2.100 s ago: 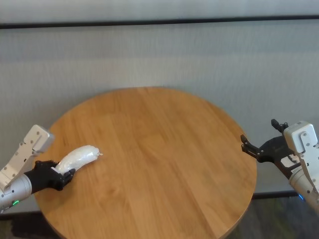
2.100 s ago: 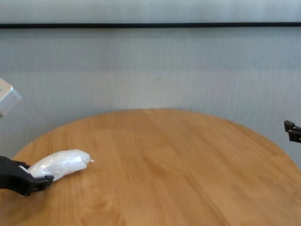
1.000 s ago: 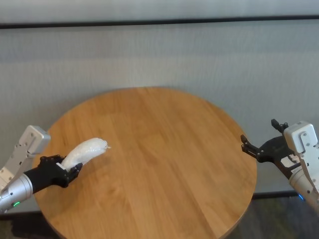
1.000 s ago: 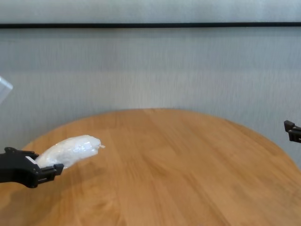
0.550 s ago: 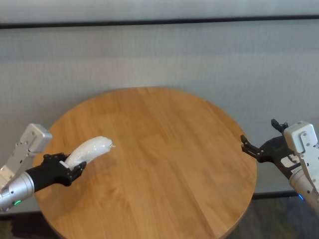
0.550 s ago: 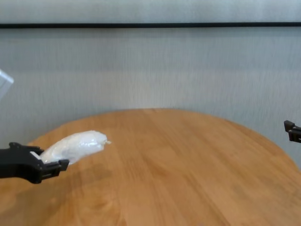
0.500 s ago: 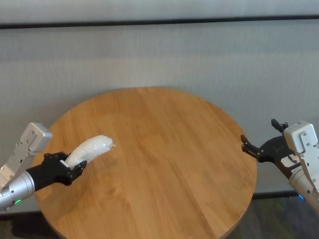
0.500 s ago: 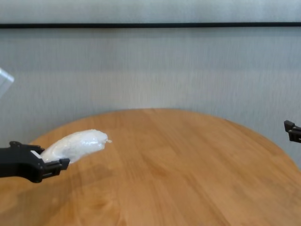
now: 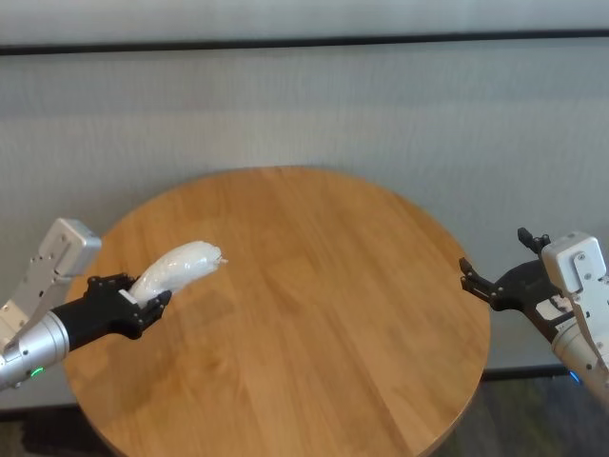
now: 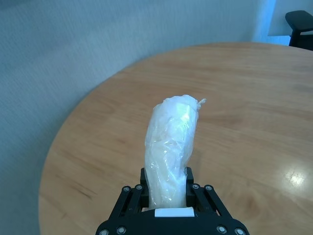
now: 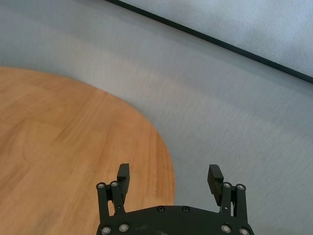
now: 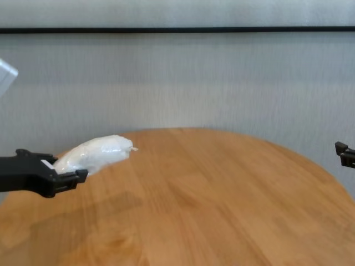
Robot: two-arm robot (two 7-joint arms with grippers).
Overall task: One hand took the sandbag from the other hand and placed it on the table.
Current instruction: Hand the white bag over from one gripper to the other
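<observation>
left tool (image 9: pixel 143 303) clamps sandbag (image 9: pixel 177 269) above table (image 9: pixel 314 314) | right tool (image 9: pixel 493 286) parted, table-edge

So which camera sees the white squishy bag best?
The left wrist view: the white plastic-wrapped sausage-shaped sandbag fills the middle, twisted tip showing, clamped in the left gripper. Head and chest views show it smaller, sideways. The right wrist view misses it.

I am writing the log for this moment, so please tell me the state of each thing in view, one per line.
White plastic-wrapped sausage-shaped sandbag: gripped at one end, lifted above the table.
Black two-finger left gripper: shut on the sandbag.
Black two-finger right gripper: open, empty, beside the table's edge.
Round light-brown wooden table: bare where visible.
</observation>
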